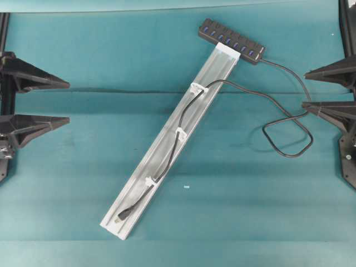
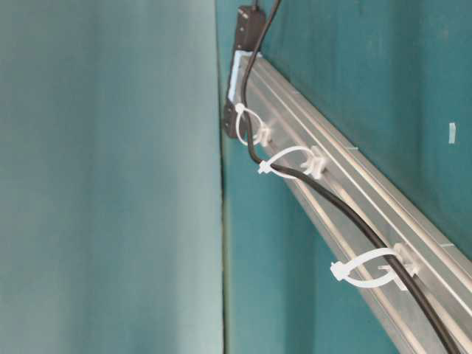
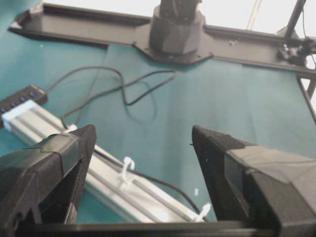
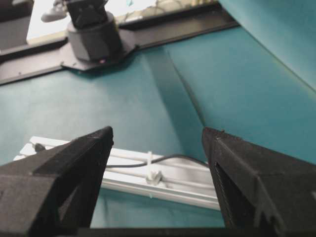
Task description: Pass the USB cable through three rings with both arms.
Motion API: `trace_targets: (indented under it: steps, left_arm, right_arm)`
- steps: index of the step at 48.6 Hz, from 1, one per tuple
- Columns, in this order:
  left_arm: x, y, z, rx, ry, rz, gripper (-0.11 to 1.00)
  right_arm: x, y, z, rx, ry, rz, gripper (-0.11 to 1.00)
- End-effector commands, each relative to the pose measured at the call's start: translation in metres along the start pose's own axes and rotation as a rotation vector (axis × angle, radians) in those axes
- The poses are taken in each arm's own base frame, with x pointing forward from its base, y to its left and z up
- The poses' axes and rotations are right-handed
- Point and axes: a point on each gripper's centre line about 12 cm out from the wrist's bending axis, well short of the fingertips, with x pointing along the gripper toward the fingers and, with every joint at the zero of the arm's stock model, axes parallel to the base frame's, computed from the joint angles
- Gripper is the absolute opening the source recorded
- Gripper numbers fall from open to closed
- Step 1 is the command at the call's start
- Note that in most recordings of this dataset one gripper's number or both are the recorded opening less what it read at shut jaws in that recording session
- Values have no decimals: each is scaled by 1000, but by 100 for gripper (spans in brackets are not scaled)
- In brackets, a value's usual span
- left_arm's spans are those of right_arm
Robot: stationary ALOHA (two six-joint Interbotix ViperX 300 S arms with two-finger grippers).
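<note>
Looking done: cable (image 1: 183,127) runs through all three rings (image 1: 181,132) on the rail (image 1: 139,194). Both claws, left (image 1: 65,102) and right (image 1: 307,89), sit apart and empty. Risk: right claw snagging the slack loop, yanking the plug (image 1: 123,214) back out.

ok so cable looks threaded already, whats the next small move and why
Probably none on the cable: just keep both arms back. The USB cable already runs through all three rings, its plug lying near the rail's lower end. The left gripper and right gripper are open, empty and off to the sides.
</note>
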Motion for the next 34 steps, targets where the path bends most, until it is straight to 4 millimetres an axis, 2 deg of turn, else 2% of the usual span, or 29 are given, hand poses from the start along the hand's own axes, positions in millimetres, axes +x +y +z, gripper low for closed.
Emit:
trace_targets:
  steps: [1,15,34]
  left_arm:
    - [-3,-1,3,8,-18,-5,87]
    - [-14,-1,8,5,-59,-8,87]
    - [-15,-1,7,8,-58,-8,87]
  right_arm:
    - [1,0,2,9,-8,-2,82]
    - [1,-1,2,10,-10,-4,82]
    - [1,0,2,11,-10,-3,82]
